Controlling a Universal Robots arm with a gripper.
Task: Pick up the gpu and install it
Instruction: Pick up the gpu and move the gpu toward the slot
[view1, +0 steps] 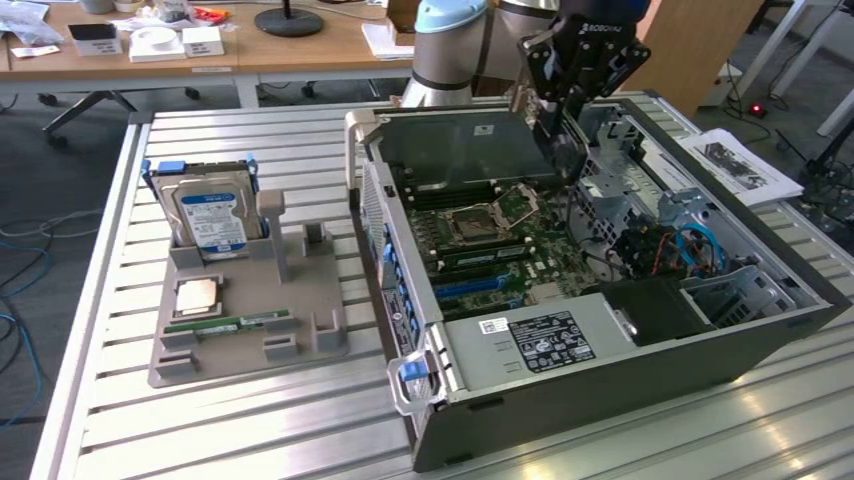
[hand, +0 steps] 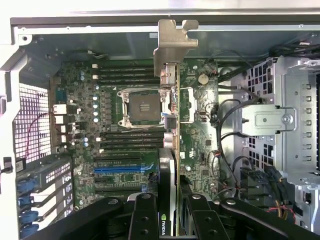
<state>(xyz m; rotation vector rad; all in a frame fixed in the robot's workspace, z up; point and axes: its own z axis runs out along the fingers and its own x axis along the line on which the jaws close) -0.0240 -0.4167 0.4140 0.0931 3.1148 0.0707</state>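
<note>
1. Wrist view shows the gripper (hand: 170, 217) clamped narrow on the gpu (hand: 172, 150), its fingers pressing both faces of the card; the card hangs edge-on above the motherboard (hand: 200, 150), over the open case (view1: 641, 375), and is not seated in any slot.
2. The card's long edge appears to run across the blue slot (hand: 120, 169) rather than along it; lowered like this, the edge connector would land on board parts and not in a slot.
3. The silver bracket (hand: 172, 45) sits near the case wall; a small drift could snag it on the sheet metal and twist the card in the grip.
4. The grip is at one end of the card; with that overhang, any contact could lever the card askew or pull it loose.
5. The open CPU socket (hand: 144, 107) lies just beside the card's line; a dropped or dragged card could bend its pins.
6. Loose cables (hand: 225, 117) near the drive cage (hand: 280, 120) could catch a passing corner.
</note>
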